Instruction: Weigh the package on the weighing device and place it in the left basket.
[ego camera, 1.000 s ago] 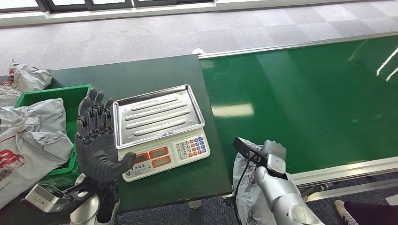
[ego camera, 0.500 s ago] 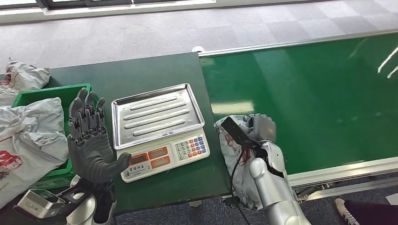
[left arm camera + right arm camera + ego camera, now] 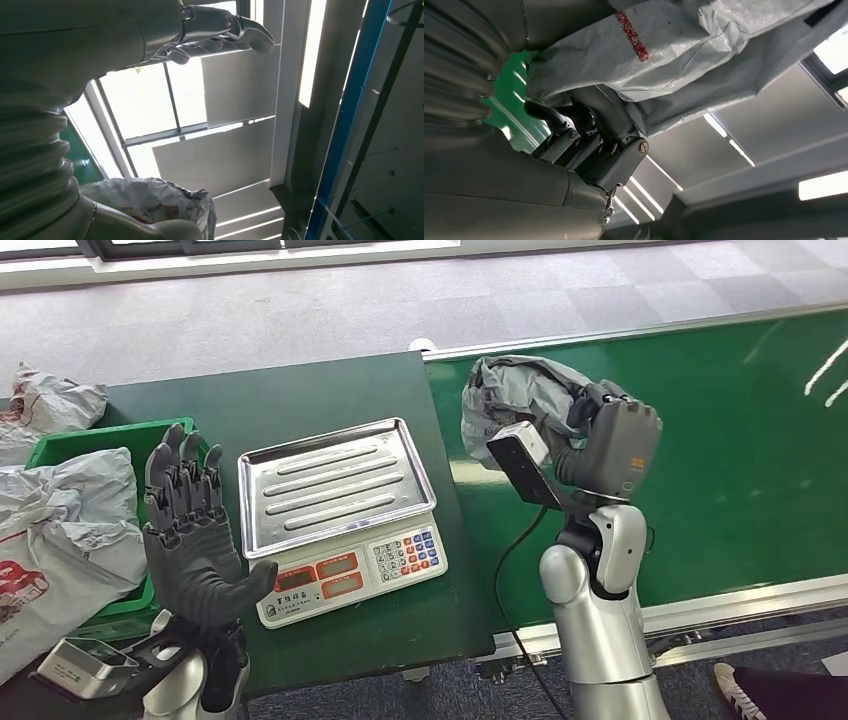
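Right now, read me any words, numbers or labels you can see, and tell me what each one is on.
None can be read.
Scale: keypad and red display panels carry markings, too small to read.
Package in the right hand: red printed strip, blurred.
Bags at the green basket: red print, illegible.

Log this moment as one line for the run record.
right robot hand: grips grey package, raised over green belt | left robot hand: open, upright beside scale | scale tray: bare | stage: pre-weigh
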